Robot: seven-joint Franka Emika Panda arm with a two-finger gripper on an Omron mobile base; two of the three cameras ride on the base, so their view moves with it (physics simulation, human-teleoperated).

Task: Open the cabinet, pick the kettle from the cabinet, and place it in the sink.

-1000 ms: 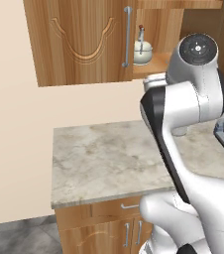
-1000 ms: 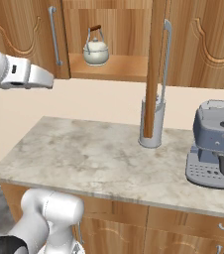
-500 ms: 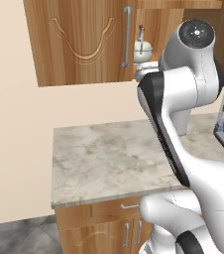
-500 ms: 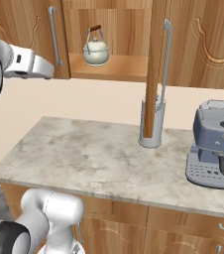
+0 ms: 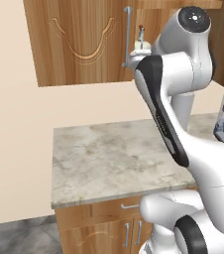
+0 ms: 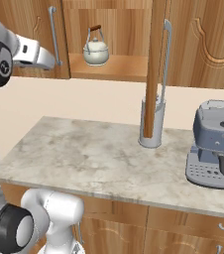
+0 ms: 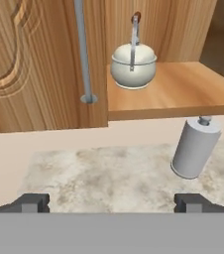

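Observation:
The cabinet (image 6: 115, 69) stands with its right door (image 6: 156, 59) swung open edge-on and its left door (image 7: 34, 74) closed. The cream-white kettle (image 7: 133, 67) with a brown-red handle grip sits upright on the open shelf, also seen as the kettle (image 6: 95, 51) and, half hidden by the arm, the kettle (image 5: 141, 47). My gripper (image 7: 111, 203) is open and empty, in front of and about level with the shelf, well apart from the kettle. My hand (image 6: 34, 52) hovers left of the opening at shelf height. The sink is out of view.
A grey cylindrical canister (image 6: 151, 124) stands on the marble counter (image 6: 84, 158) under the open door's handle (image 6: 167, 59). A grey coffee machine (image 6: 217, 154) sits at the right. The left door's bar handle (image 7: 83, 49) hangs just left of the kettle.
The arm has risen, carrying the hand up toward the cabinet's shelf height. The gripper stays open. The kettle and doors have not moved.

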